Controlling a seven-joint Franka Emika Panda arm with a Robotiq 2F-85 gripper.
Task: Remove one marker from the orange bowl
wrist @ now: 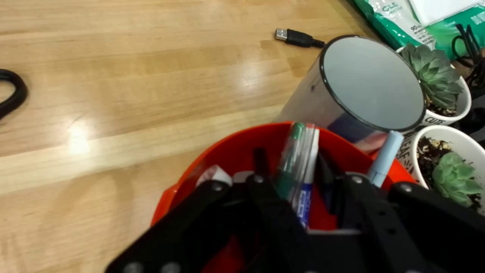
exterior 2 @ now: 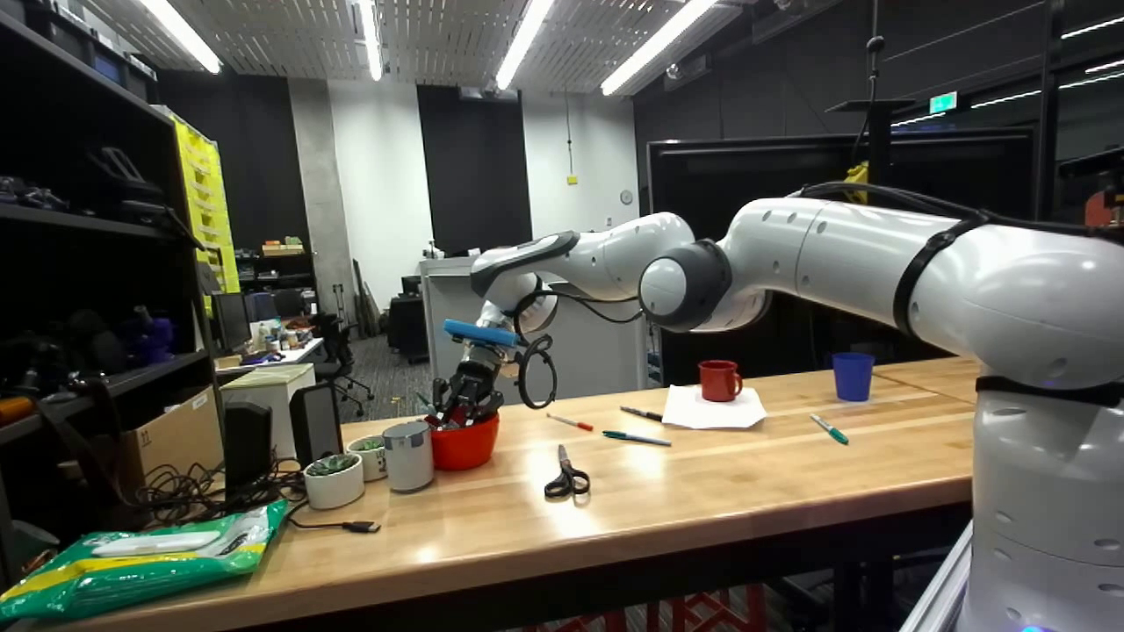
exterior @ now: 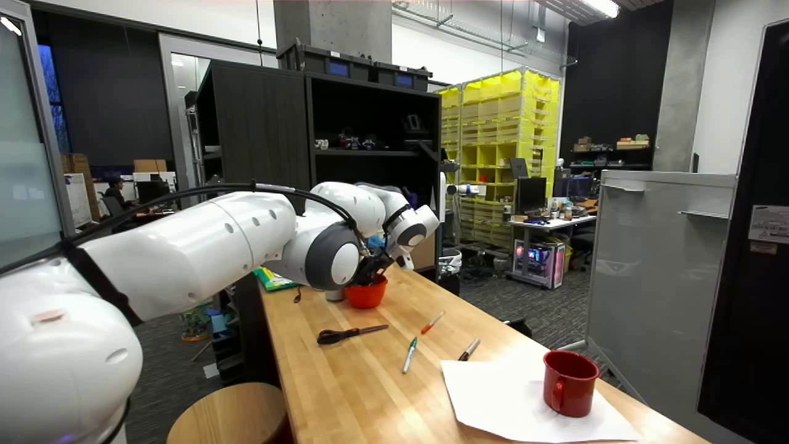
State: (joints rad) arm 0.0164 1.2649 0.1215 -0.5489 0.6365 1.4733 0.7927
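Note:
The orange bowl (exterior: 365, 296) stands on the wooden table and also shows in an exterior view (exterior 2: 465, 446) and in the wrist view (wrist: 242, 146). It holds several markers. In the wrist view a green marker (wrist: 291, 155) and a white-and-blue marker (wrist: 307, 178) lean side by side. A light blue marker (wrist: 386, 155) leans over the right rim. My gripper (wrist: 293, 167) points down into the bowl, its fingers inside the rim. The fingers stand apart, with the green and white-and-blue markers between them. Finger contact is unclear. The gripper also shows in both exterior views (exterior: 373, 269) (exterior 2: 468, 405).
A grey mug (exterior 2: 409, 456) stands against the bowl, with potted succulents (exterior 2: 335, 481) beside it. Scissors (exterior 2: 566, 478), a loose orange pen (exterior 2: 571, 422) and a green marker (exterior 2: 637, 438) lie on the table. A red mug (exterior: 570, 383) stands on white paper (exterior: 493, 401).

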